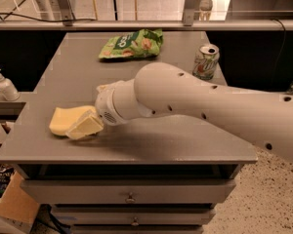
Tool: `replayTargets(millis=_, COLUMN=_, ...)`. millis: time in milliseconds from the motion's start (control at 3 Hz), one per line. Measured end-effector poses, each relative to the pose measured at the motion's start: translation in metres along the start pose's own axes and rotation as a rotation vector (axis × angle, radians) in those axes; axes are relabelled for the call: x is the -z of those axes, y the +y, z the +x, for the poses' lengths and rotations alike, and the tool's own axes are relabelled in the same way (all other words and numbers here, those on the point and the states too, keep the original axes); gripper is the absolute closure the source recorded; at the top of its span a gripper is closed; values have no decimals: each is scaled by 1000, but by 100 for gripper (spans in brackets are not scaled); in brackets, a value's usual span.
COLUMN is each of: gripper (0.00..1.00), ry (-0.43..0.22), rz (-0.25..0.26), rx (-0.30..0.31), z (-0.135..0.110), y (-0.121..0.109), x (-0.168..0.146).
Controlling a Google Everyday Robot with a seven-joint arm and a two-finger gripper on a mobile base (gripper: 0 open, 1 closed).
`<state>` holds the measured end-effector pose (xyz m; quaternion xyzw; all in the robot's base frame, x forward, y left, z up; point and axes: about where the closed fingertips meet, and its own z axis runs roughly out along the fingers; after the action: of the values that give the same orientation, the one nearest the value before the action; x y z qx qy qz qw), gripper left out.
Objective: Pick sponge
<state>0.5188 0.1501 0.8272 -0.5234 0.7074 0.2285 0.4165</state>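
The sponge [63,120] is a pale yellow foam block lying flat near the front left of the grey table [156,145]. My gripper [84,126] comes in from the right at the end of the big white arm [185,99]. It sits at the sponge's right end and overlaps it, low over the table top. The sponge's right end is hidden behind the gripper.
A green chip bag [132,44] lies at the table's back. A soda can [205,61] stands at the back right. A soap pump bottle [5,86] stands on a lower ledge at the left. Drawers [129,197] run below the table, and a cardboard box [12,206] sits on the floor.
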Motion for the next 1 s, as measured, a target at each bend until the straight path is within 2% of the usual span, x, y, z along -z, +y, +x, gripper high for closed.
replayTargets(millis=667, gripper=64, ry=16, rz=24, rx=-15, z=0, y=5, x=21)
replayTargets(millis=1000, gripper=87, ry=15, rz=42, rx=-22, z=-8, y=8, x=39)
